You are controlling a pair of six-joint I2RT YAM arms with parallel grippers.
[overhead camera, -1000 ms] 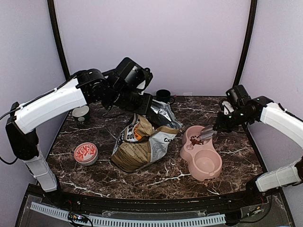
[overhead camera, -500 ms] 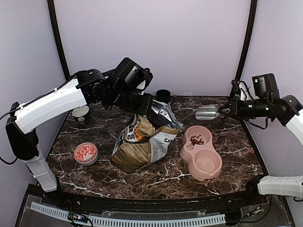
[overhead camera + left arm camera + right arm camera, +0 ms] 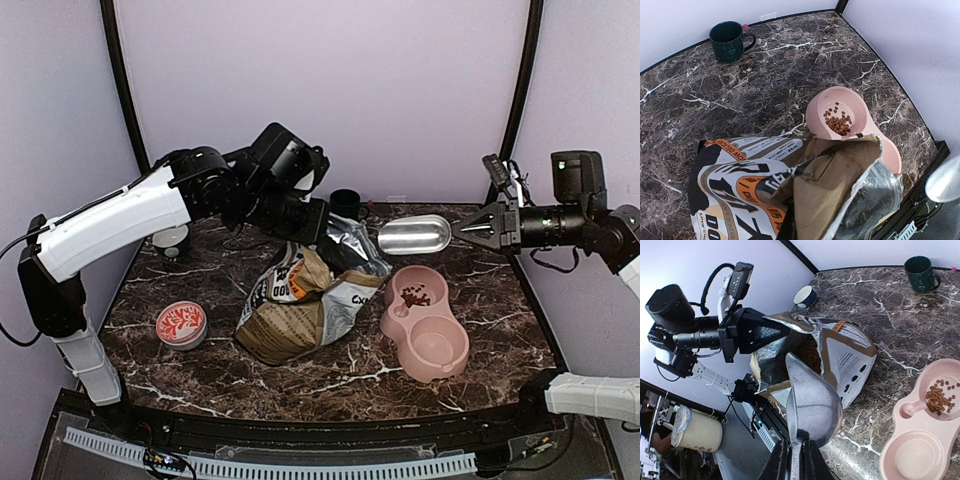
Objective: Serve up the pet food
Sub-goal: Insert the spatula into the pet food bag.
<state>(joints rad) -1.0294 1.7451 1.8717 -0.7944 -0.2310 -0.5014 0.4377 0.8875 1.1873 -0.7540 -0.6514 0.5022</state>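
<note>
Two closed grips noted. At upper centre of the top view, found the left gripper (image 3: 316, 222) pinched fully shut on the silvery lip of the bag (image 3: 300, 300), holding the mouth up and open. At right of centre, found the right gripper (image 3: 468, 229) clamped narrowly on the handle of the scoop (image 3: 415, 234). Saw the scoop held level in the air, higher in the frame than the bowl (image 3: 445, 355) and clear of it, its rounded end pointing toward the bag. Could not tell whether the scoop carried anything.

Found kibble (image 3: 414, 297) as a small loose heap in the bowl's upper well, at right of centre on the table (image 3: 350, 385). Spotted more kibble (image 3: 810, 354) inside the bag's open mouth in the right wrist view, just above the scoop's bright back.

Saw the bag slumped at mid-frame, just beside the bowl's left edge, printed side up. Noted a dark mug (image 3: 347, 203) above the bag near the back wall, a white cup (image 3: 170, 240) at far left under the left arm, and a red patterned dish (image 3: 181, 324) at lower left, well apart from the bag.
</note>
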